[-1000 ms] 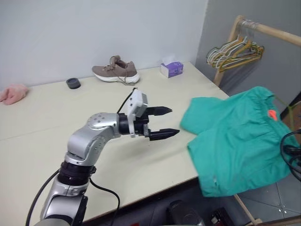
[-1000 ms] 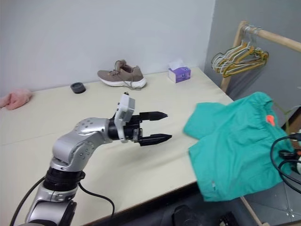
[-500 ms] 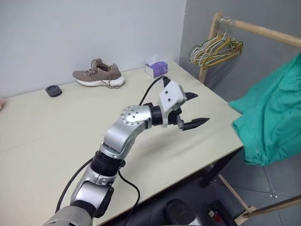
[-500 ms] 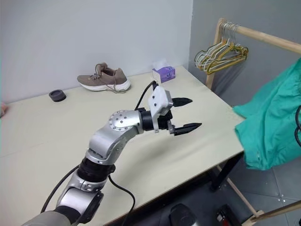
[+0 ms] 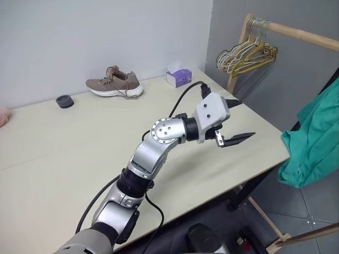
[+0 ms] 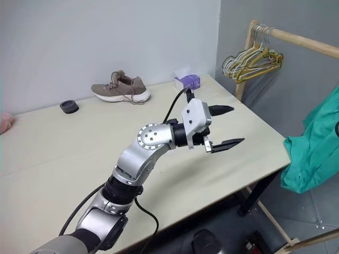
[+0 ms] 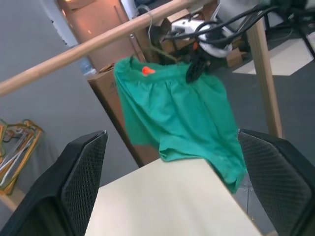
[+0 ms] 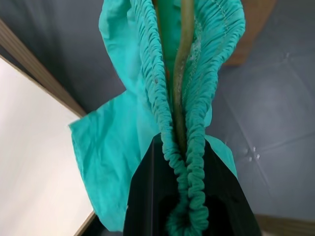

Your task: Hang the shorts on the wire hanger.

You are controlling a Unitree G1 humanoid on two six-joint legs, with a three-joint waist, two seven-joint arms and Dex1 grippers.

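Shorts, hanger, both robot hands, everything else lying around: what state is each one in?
shorts: off the table, hanging beside it, waistband pinched.
wire hanger: inside the waistband.
right hand: shut on shorts.
left hand: open, holding nothing, over the table.
shoe: upright on table.
bunched hangers: hung on wooden rail.

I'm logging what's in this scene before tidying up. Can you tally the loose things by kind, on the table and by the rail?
Shoe: 1
Tissue box: 1
Black cap: 1
Pink cloth: 1
Shorts: 1
Wire hanger inside the shorts: 1
Bunch of hangers on the rail: 1
Total: 7
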